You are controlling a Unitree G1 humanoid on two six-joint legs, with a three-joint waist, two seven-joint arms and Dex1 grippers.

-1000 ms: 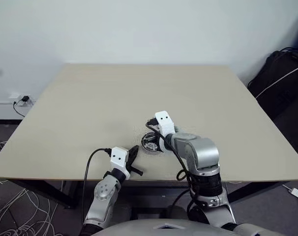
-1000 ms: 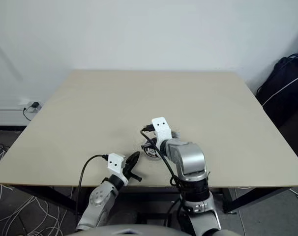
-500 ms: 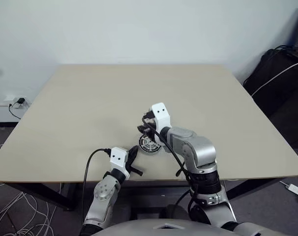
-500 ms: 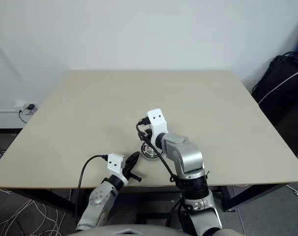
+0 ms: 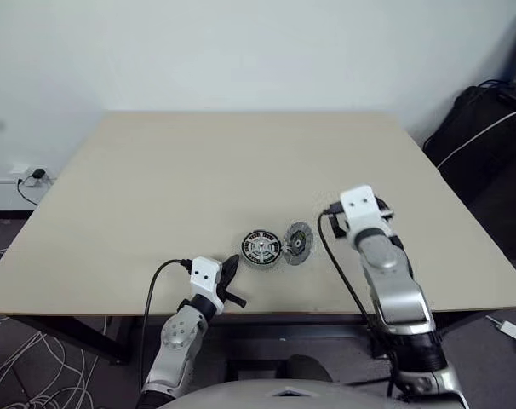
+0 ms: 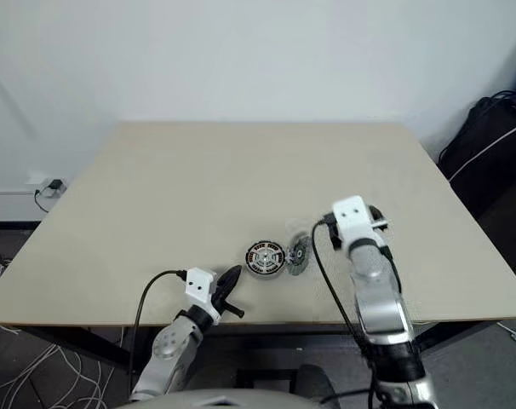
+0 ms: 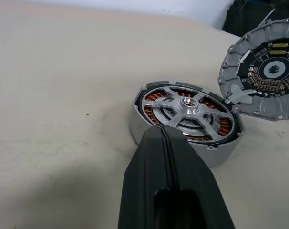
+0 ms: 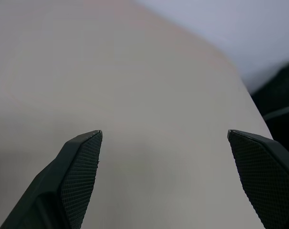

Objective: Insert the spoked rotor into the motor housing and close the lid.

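Beige table (image 5: 156, 187): motor housing (image 5: 261, 247) near closed left end effector (image 5: 231, 271); right end effector (image 8: 163, 181) open, apart.

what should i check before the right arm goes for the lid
1. Spoked rotor sits inside the motor housing, copper windings showing between spokes: ok.
2. Lid is off the housing, propped tilted beside it with its dark centre showing: not ok, closing not yet done.
3. Right pincer is open and holds nothing: ok.
4. Left pincer is shut and empty, pointing at the housing from the near table edge: ok.
5. Whether the rotor is fully seated: cannot tell.
6. Table around the parts is free of other items: ok.
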